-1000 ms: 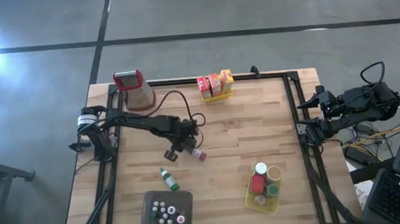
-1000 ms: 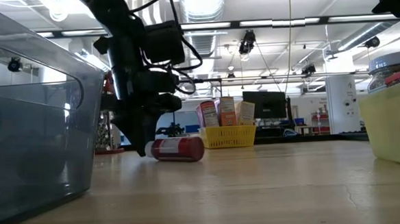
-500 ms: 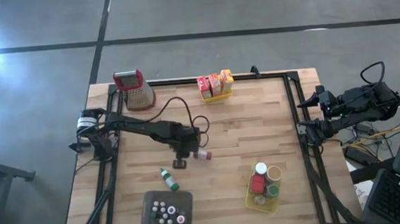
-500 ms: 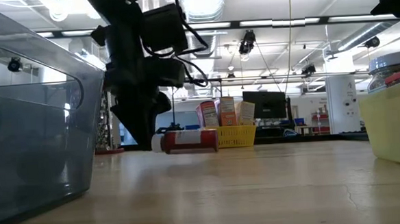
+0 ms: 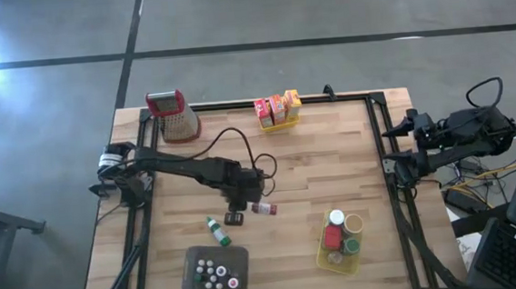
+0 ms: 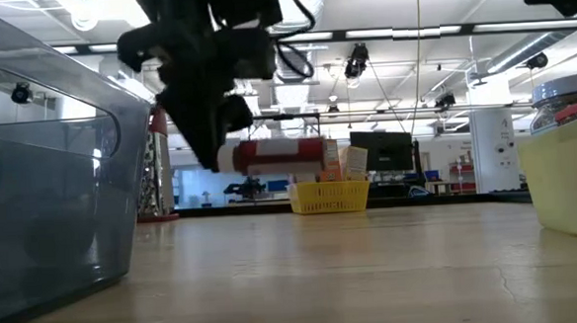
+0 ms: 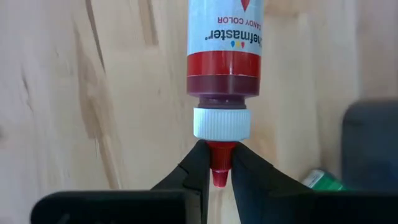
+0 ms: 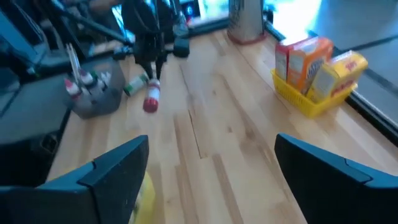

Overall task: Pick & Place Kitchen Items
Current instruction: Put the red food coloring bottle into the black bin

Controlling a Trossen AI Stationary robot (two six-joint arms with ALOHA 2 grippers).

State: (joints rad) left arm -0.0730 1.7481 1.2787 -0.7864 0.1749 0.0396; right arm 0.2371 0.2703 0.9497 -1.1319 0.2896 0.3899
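Left hand (image 7: 215, 167) pinching red bottle (image 7: 224, 59) by its tip, bottle lifted off table (image 5: 314, 159)

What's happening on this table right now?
The left gripper is shut on the red tip of a small red bottle and holds it level in the air above the middle of the table. A green bottle lies nearby, next to the grey tray of bottles. The right gripper waits open off the table's right edge.
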